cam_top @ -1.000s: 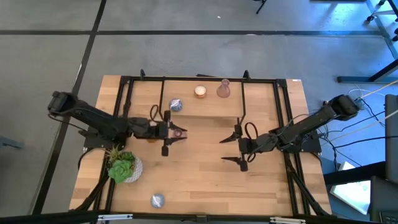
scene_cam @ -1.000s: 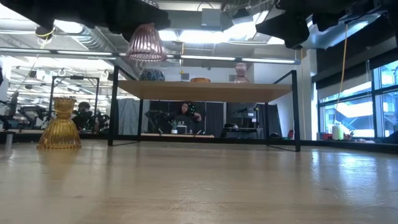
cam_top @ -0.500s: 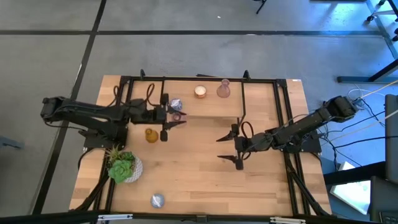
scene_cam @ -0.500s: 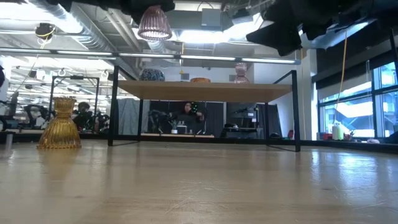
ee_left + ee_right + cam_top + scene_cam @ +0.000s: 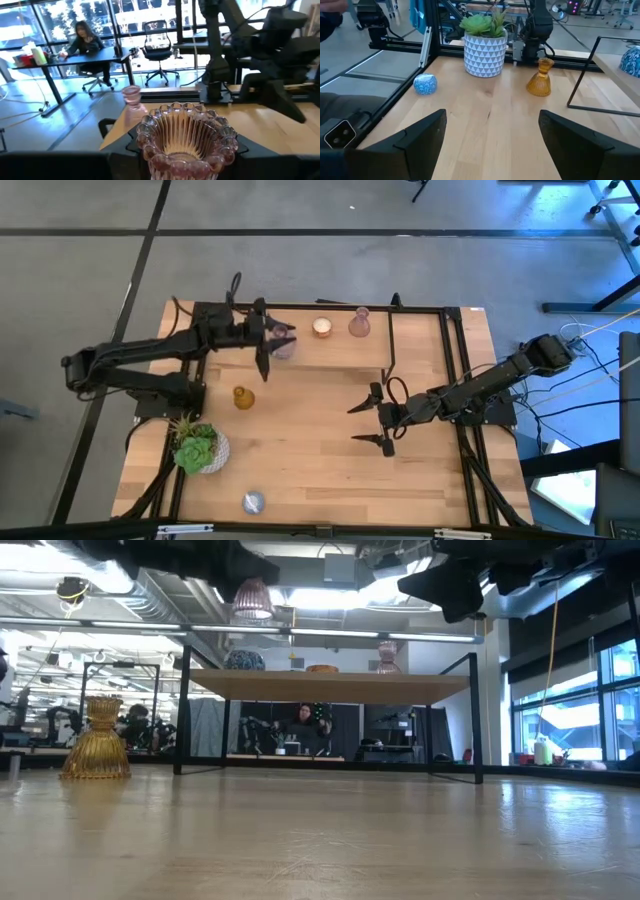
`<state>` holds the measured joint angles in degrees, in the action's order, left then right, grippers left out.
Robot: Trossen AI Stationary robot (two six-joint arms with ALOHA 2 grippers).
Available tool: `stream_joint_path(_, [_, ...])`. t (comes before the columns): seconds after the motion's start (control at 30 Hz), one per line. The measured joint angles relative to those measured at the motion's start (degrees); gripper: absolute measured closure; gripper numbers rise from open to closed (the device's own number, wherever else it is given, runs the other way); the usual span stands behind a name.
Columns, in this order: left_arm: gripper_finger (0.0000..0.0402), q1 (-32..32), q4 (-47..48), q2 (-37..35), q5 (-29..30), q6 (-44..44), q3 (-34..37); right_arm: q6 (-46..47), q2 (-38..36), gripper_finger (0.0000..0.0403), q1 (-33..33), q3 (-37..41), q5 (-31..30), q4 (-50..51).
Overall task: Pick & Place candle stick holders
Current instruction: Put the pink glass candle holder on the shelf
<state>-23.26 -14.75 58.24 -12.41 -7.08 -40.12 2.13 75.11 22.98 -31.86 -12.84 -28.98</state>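
Note:
My left gripper (image 5: 268, 340) is shut on a pink vase-shaped candle stick holder (image 5: 283, 334) and carries it level above the raised shelf (image 5: 330, 685) at the table's far side. On that shelf stand a silvery-blue round holder (image 5: 245, 660), a cream-white holder (image 5: 322, 328) and a second pink holder (image 5: 359, 323). An amber holder (image 5: 241, 397) stands on the table's left part, and another blue round holder (image 5: 253, 502) sits near the front edge. My right gripper (image 5: 358, 423) hangs open over the middle of the table with nothing between its fingers. My left gripper pinches the pink holder between its two fingers, just under its beaded rim (image 5: 150, 150); the rim hides the exact spot. The fingers come in level from the table's left. The holder stands upright, its wide bell (image 5: 253, 602) hanging below the fingers, clear of the shelf.
A green succulent in a white patterned pot (image 5: 199, 450) stands at the table's front left. The shelf's black frame posts (image 5: 183, 710) rise at the far side. Bare wood lies around my right gripper (image 5: 492, 140). A person sits at a desk in the room beyond.
My left gripper has swung toward the table's far edge and risen, carrying the pink holder from right of the amber holder to above the shelf's left part, beside the blue round holder. The pink holder stays upright. The amber holder now shows uncovered.

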Motion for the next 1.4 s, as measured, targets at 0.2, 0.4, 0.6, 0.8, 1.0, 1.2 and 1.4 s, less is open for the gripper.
stream_joint_path(0.2, [0.0278,-6.5,-0.9,0.7,-4.4,0.6,0.0,0.0,0.0,0.0082,0.0,0.0,0.0,0.0])
stream_joint_path(0.4, [0.0273,-11.1,-4.2,5.4,-8.8,2.5,0.0,0.0,0.0,0.0082,0.0,0.0,0.0,0.0])
stream_joint_path(0.6, [0.0278,-14.5,-9.7,11.1,-12.9,3.9,0.0,0.0,0.0,0.0082,0.0,0.0,0.0,0.0])
stream_joint_path(0.8, [0.0273,-17.2,-10.3,12.8,-13.1,3.8,0.2,0.0,0.0,0.0082,0.0,0.0,1.1,0.7])
stream_joint_path(1.0, [0.0278,-20.3,-9.9,13.1,-14.8,3.5,0.2,0.3,0.0,0.0082,0.0,0.0,1.1,1.6])
stream_joint_path(1.2, [0.0272,-22.2,-9.6,13.2,-17.1,4.2,0.2,0.3,0.0,0.0082,0.0,0.0,1.3,1.3])
stream_joint_path(1.4, [0.0276,-22.2,-9.4,14.9,-17.4,3.8,0.2,0.4,0.0,0.0082,0.0,0.0,1.2,1.4])
